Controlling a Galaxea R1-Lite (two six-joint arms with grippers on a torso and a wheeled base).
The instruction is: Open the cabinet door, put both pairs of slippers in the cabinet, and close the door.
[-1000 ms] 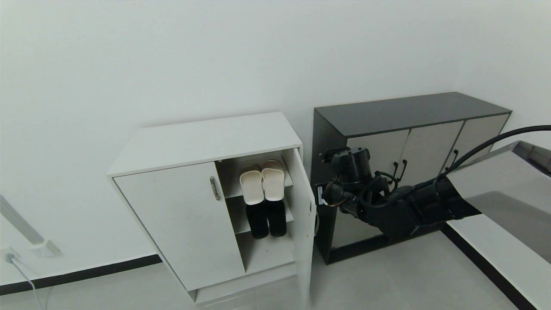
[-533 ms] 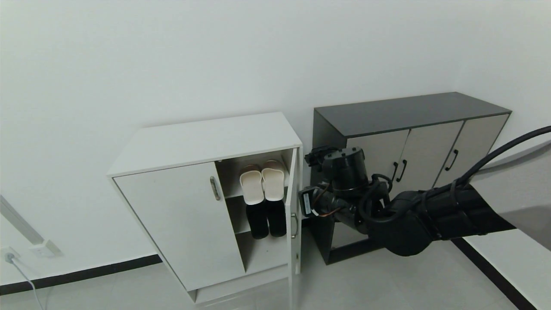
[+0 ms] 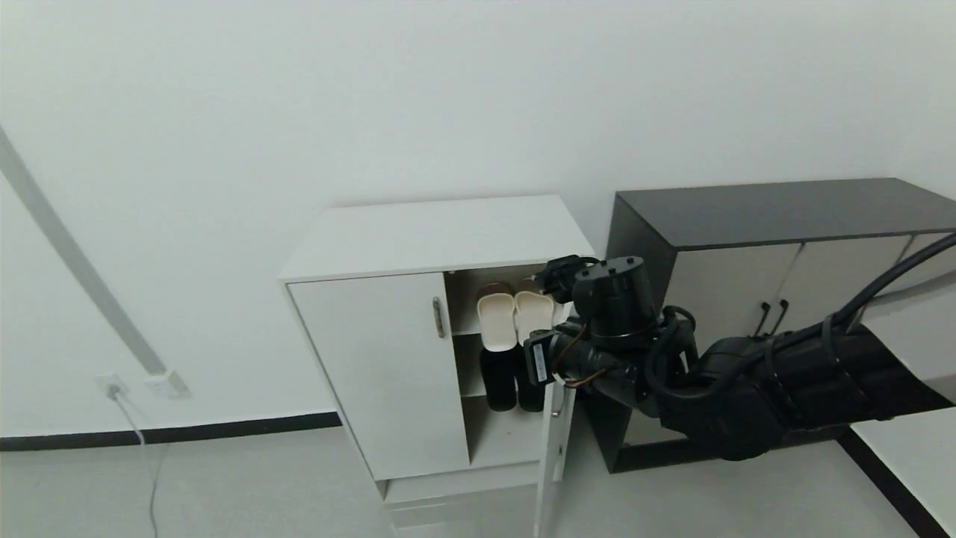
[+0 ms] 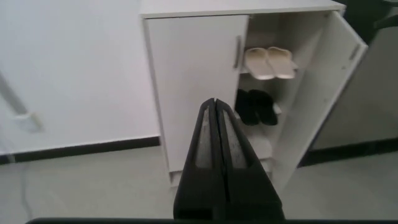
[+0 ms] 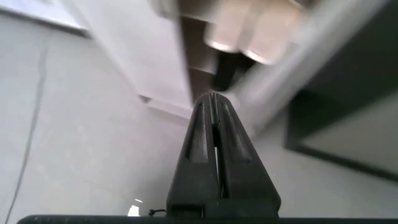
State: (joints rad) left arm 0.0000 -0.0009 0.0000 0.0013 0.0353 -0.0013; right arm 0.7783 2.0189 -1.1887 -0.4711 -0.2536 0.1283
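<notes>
In the head view, the right arm (image 3: 747, 403) stretches across to the white cabinet (image 3: 441, 235), its wrist against the outer face of the half-open door (image 3: 556, 441); just past the wrist, inside the cabinet, the cream slippers (image 3: 515, 317) sit on the upper shelf and the black slippers (image 3: 508, 377) on the shelf below, with a dark sideboard (image 3: 784, 209) behind the arm. From the left wrist, the left gripper (image 4: 214, 109), its fingers pressed together and holding nothing, hangs well short of the cabinet (image 4: 193, 74); beyond its tip stand the cream slippers (image 4: 270, 62), the black slippers (image 4: 256, 107) beneath them, and the door (image 4: 317, 106) swung outward. From the right wrist, the right gripper (image 5: 214, 102) is likewise pressed together and empty, its tip near the blurred door (image 5: 292, 68), with the cream slippers (image 5: 249, 31) and black slippers (image 5: 225, 71) just ahead of it.
</notes>
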